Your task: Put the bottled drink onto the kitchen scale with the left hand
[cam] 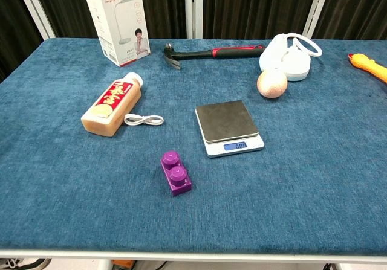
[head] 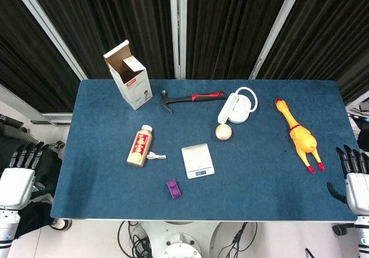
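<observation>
The bottled drink (head: pixel 139 146) (cam: pixel 112 104) lies on its side on the blue table, white cap toward the back, red label up. The kitchen scale (head: pixel 197 160) (cam: pixel 228 127) sits to its right, platform bare, display toward the front. My left hand (head: pixel 18 174) hangs off the table's left edge, fingers apart and holding nothing. My right hand (head: pixel 354 176) is over the right edge, also open and empty. Neither hand shows in the chest view.
A small white cable (head: pixel 155 156) (cam: pixel 144 120) lies between bottle and scale. A purple brick (head: pixel 173 189) (cam: pixel 176 173) sits in front. Farther back are a white box (head: pixel 129 76), a hammer (head: pixel 192 98), a pinkish ball (head: pixel 223 131), a white lamp (head: pixel 238 107) and a rubber chicken (head: pixel 300 135).
</observation>
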